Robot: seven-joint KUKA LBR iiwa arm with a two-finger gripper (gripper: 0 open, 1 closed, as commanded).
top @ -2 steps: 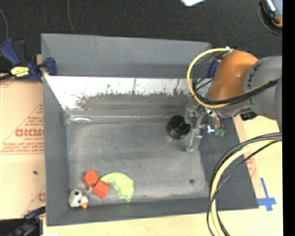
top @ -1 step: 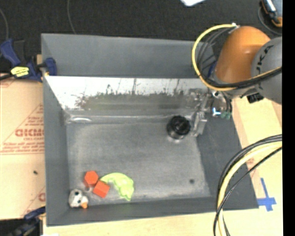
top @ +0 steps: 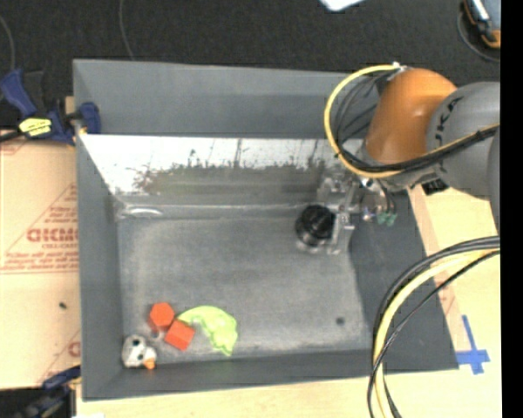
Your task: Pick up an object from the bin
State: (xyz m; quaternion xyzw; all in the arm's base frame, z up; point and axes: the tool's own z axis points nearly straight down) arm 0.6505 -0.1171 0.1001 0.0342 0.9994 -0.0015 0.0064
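The gripper [top: 338, 219] is hard to make out and its width is unclear. A dark round object [top: 314, 225] is just beside it. Two orange blocks [top: 162, 314] and a green piece [top: 214, 326] lie close together.

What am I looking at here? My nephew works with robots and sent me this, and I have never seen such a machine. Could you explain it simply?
This is one picture, taken by a camera looking down into a grey metal bin from above and a little to one side. The big grey shape with the orange cover on the right is a robot arm, and the yellow loops are its cables. At its end is a gripper, a claw for picking things up. It is in the bin's upper right part. A dark round thing sits right against it, but I cannot tell whether it is actually gripped. In the lower left corner lie an orange block, a second orange block, a yellow-green lump and a small white-and-grey toy.
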